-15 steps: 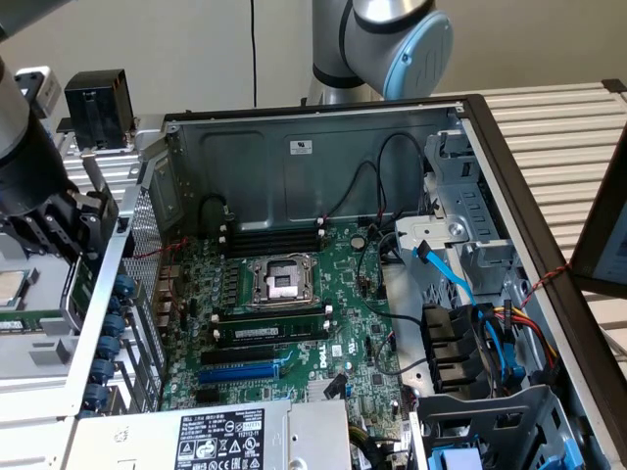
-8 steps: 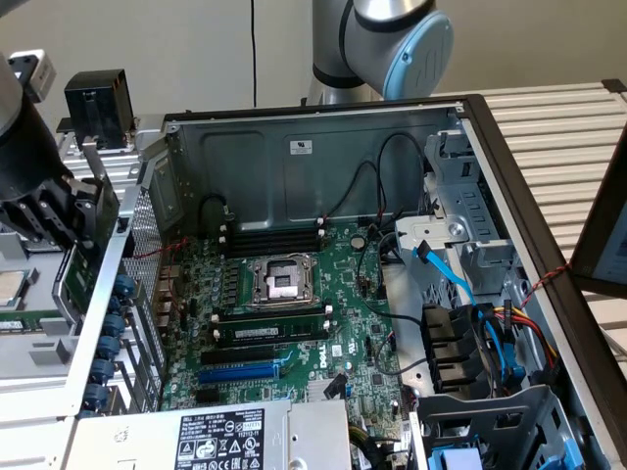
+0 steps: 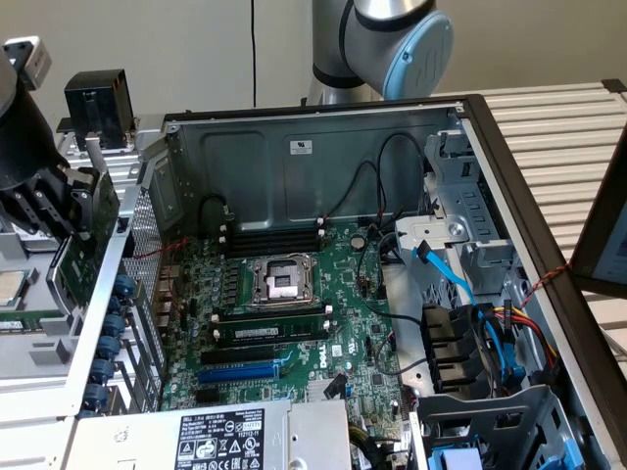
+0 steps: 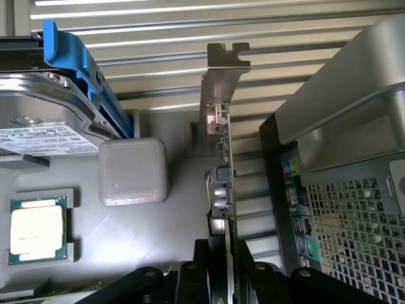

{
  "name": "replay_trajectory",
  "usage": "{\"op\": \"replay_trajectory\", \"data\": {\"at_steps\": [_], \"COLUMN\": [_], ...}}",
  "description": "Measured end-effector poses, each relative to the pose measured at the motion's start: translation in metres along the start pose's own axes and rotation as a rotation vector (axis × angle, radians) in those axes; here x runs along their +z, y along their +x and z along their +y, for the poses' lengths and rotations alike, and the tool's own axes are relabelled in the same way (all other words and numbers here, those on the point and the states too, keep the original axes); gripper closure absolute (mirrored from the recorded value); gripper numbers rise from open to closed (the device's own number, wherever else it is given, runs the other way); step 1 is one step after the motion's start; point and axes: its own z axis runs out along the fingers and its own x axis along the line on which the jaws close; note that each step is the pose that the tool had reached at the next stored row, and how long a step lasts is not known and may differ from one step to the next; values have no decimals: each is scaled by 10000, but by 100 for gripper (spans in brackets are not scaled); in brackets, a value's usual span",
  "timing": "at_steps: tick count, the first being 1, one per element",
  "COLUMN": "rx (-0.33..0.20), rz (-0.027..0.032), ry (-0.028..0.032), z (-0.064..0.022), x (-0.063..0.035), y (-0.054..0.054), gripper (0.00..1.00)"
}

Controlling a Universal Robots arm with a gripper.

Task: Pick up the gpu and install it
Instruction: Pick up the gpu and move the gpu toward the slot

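**Gpu gripped beside the open computer case**

The black end effector [image 3: 69, 204] is clamped on the gpu [image 3: 86, 243], a small green circuit card with a silver metal end bracket. Its fingers [image 4: 254, 273] press on the card's two faces, so the jaws are only a board's thickness apart.

In the exterior view the card hangs on edge in the air, at nine o'clock from the large green motherboard [image 3: 294, 313]. It is just outside the perforated rear wall of the open grey metal computer case [image 3: 294, 157], and well apart from the blue expansion slot [image 3: 240, 372] at seven o'clock on the board.

The wrist view shows the card edge-on, its bracket pointing away from the end effector. Under it is a grey tray [image 4: 177, 209] holding a square silver processor chip [image 4: 38, 228], a grey rounded block [image 4: 133, 171] and a hard drive in a blue carrier [image 4: 38, 126].
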Motion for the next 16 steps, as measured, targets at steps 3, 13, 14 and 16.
{"op": "replay_trajectory", "data": {"at_steps": [3,13,14,16], "rx": [4,39,45,60], "rz": [23,334,392,521], "ry": [12,284,335,454], "z": [1,2,2,3], "x": [0,4,7,13], "y": [0,-15,-19,-25], "gripper": [71,71,71,71]}}
